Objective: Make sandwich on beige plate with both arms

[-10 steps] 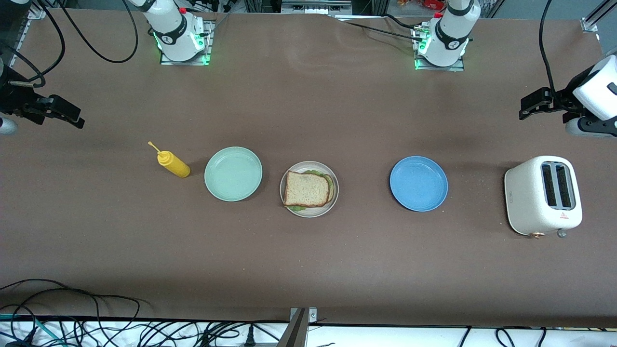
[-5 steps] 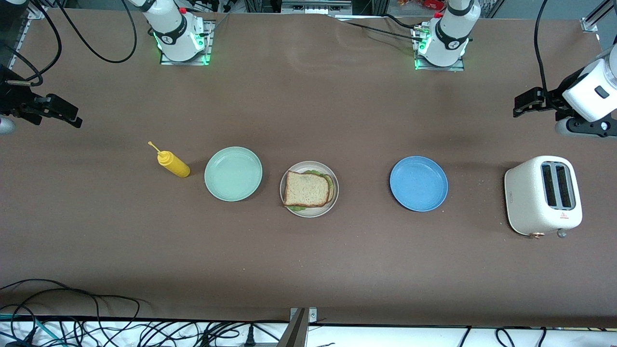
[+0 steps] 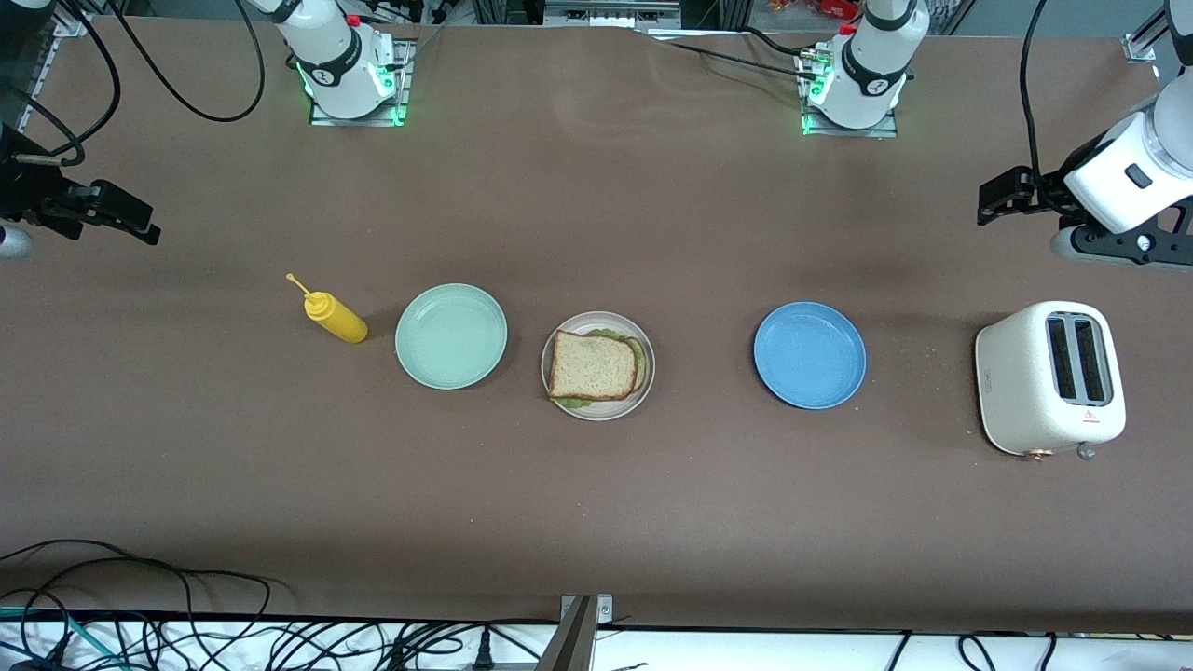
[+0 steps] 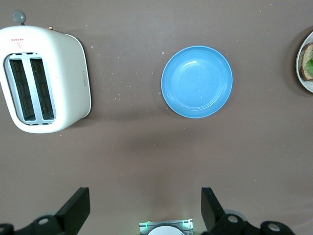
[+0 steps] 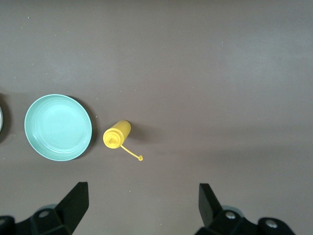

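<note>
A row of things lies across the middle of the brown, matte table [image 3: 596, 522]. Nearest the front camera stands a white, rounded toaster [image 3: 1049, 376] with two dark slots, at the left arm's end. The round beige plate [image 3: 643, 391] sits mid-table with the sandwich [image 3: 593, 365] on it: a square tan bread slice with a dark crust on top, ruffled green lettuce peeking out at its edges; the lower slice is mostly hidden. A smooth blue plate [image 3: 809, 354] lies between the beige plate and the toaster, well apart from both. A mint green plate [image 3: 451, 335] lies just beside the beige plate toward the right arm's end, and next to it a yellow squeeze bottle [image 3: 335, 317] stands upright, thin nozzle pointing away from the plate.

The left gripper [image 3: 997, 198] hangs over bare table above the toaster's end, its fingers [image 4: 76, 209] spread wide and holding nothing; its arm is cut off at the picture's edge. The right gripper [image 3: 126, 219] hangs over the opposite end, partly cut off, fingers [image 5: 74, 201] likewise spread and empty.
</note>
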Tool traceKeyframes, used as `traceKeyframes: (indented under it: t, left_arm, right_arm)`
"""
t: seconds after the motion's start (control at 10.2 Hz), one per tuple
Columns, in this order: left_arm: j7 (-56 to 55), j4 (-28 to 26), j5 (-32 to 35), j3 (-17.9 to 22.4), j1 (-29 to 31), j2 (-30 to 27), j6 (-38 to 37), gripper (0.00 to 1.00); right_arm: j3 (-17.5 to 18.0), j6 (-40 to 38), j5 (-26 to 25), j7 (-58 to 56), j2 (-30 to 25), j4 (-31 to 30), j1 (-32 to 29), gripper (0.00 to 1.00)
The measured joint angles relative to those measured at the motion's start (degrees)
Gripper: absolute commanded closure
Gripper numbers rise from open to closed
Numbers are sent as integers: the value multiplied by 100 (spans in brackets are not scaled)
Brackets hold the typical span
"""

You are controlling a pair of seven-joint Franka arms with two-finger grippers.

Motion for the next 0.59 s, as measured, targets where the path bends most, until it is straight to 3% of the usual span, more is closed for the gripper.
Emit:
traceKeyframes:
  t: [0.59]
  left_arm:
    - [0,0,0,8,8,40,2,0]
  right_arm:
    - [-1,-5,0,0,2,0,0,0]
